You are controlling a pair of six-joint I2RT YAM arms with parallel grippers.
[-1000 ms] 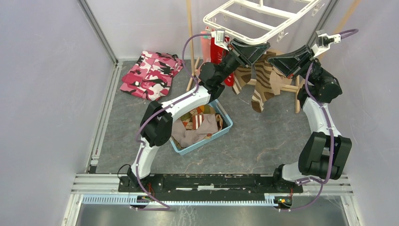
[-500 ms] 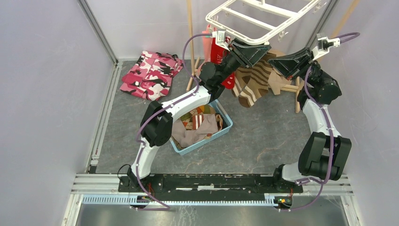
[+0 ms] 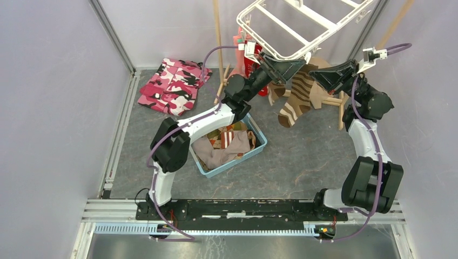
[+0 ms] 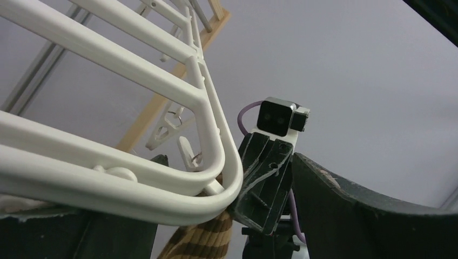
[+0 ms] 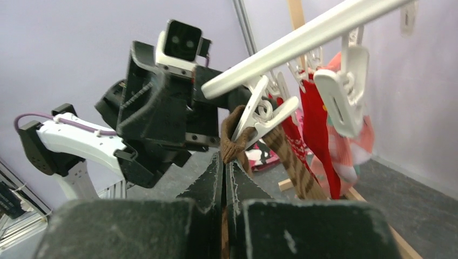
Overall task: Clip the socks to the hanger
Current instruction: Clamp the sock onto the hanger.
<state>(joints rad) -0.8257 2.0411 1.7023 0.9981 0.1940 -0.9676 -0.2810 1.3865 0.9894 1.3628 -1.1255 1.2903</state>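
The white hanger [image 3: 258,40] hangs tilted at the top, its rounded corner [image 4: 216,178] close in the left wrist view. A brown striped sock [image 3: 297,100] dangles below that corner. One white clip peg [image 5: 264,116] bites its cuff [image 5: 232,132]. My right gripper [image 5: 224,162] is shut on that sock just under the peg. My left gripper [image 3: 289,66] is open, its fingers wide on either side of the hanger corner and the sock [image 4: 200,243]. A red sock [image 5: 318,118] and a salmon-pink sock [image 5: 356,145] hang from pegs further along.
A blue basket [image 3: 264,141] with more cloth sits on the floor by the left arm. A pink camouflage garment [image 3: 173,83] lies at the back left. The wooden pole stand [image 3: 219,32] rises behind the hanger, its base [image 3: 335,97] under the right gripper.
My left gripper has opened wide. The hanger has tipped up on its far side, and the brown sock has swung beneath it. The right gripper stays shut on the sock.
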